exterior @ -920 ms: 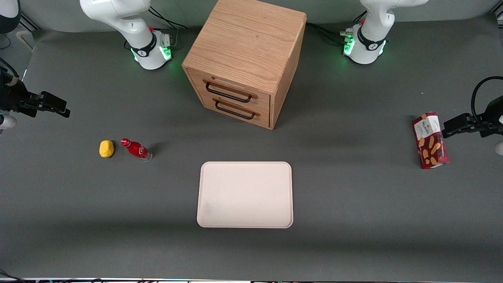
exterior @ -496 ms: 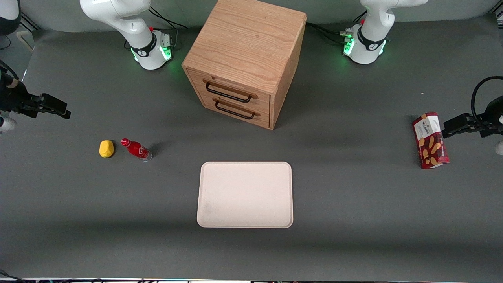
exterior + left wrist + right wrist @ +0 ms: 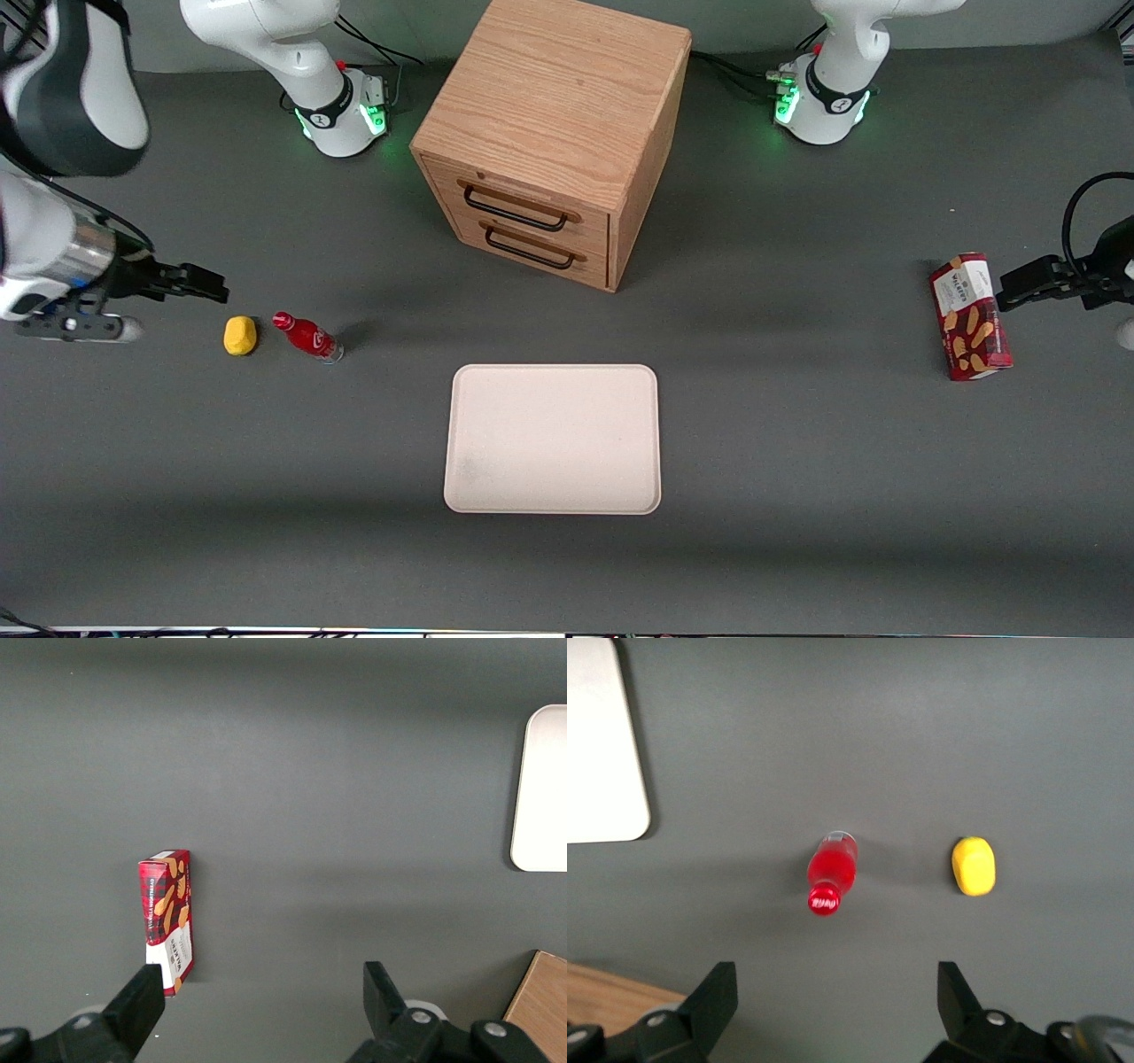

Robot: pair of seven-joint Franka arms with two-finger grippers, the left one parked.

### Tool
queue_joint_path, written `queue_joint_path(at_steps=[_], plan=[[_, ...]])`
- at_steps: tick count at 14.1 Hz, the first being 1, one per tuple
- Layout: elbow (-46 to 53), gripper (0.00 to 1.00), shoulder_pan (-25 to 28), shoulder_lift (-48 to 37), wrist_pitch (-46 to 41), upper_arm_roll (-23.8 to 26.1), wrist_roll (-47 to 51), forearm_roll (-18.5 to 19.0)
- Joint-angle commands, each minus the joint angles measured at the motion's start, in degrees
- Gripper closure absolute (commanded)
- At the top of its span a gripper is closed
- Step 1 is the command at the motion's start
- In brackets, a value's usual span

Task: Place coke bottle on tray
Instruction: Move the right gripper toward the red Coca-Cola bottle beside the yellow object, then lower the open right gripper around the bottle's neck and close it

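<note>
My gripper [image 3: 204,288] hung over the table [image 3: 797,461] toward the working arm's end. Its fingers were spread wide with nothing between them; the right wrist view showed both fingertips well apart [image 3: 837,992] over bare table. It touched nothing.

Far below it sat the yellow lump [image 3: 240,336] on the table. The gripper's tip was high above the lump, clear of it.

Next came the coke bottle [image 3: 306,337], just beside the yellow lump, a small gap between them. It was on the table, not on the tray, and apart from my gripper. It looked upright on its clear base, red cap up. In the right wrist view the cap faced the camera [image 3: 830,873] and the yellow lump [image 3: 974,865] lay beside it.

The tray [image 3: 554,439] lay flat mid-table, nearer the front camera than the bottle and well apart from it, nothing on it. One rounded corner showed in the right wrist view [image 3: 602,744].

The wooden drawer cabinet [image 3: 549,133] stood farther from the front camera than the tray, both drawers shut, two dark handles on its front.

The red snack box [image 3: 970,316] lay toward the parked arm's end of the table, well apart from everything else.
</note>
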State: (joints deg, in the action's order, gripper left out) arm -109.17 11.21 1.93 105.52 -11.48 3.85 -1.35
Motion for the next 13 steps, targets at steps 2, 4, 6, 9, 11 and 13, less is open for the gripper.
queue_joint_path(at_steps=[2, 4, 6, 9, 11, 13], plan=[[-11.92, 0.00, 0.75, -1.14, 14.24, 0.93, 1.07, -0.14], [-15.27, 0.00, 0.83, 0.26, 19.61, 1.28, 0.99, -0.06], [-16.77, 0.00, 0.83, 1.76, 22.44, 2.07, 1.07, -0.06], [-19.14, 0.00, 0.83, 1.94, 25.60, 2.08, 1.16, -0.06], [-19.94, 0.00, 0.83, 2.37, 27.19, 2.08, 1.07, -0.06], [-20.64, 0.00, 0.75, 2.90, 28.77, 2.08, 1.07, -0.06]])
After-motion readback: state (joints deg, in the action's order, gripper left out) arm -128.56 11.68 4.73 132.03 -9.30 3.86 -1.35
